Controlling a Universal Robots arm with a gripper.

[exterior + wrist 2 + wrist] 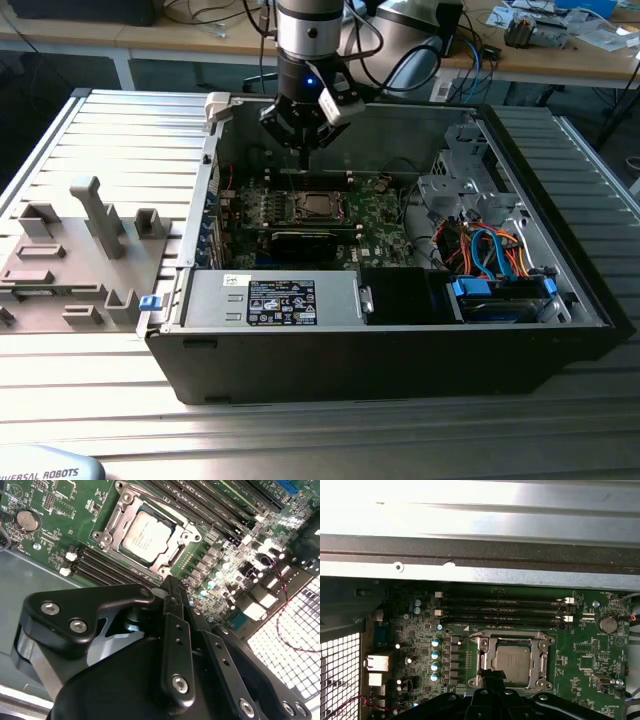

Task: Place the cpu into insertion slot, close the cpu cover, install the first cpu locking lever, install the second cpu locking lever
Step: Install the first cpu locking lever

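The cpu [150,532] lies flat in the insertion slot [107,537] on the green board, its dull silver top facing up. The cpu cover [186,530] lies down around it as a silver frame. In the exterior view, the cpu [316,207] sits mid-board inside the open computer case. My gripper [303,150] hangs above the board, just behind the slot. Its black fingertips [171,587] are pressed together with nothing between them, a short way off the slot's edge. In the first wrist view the cpu [512,662] shows just beyond the gripper [492,672].
A long black card [305,240] lies in front of the slot, with a labelled power supply [280,300] nearer. Coloured cables and a drive cage [490,250] fill the case toward the exterior view's right. Memory slots [500,610] run beside the socket. A grey fixture tray [70,260] stands outside the case.
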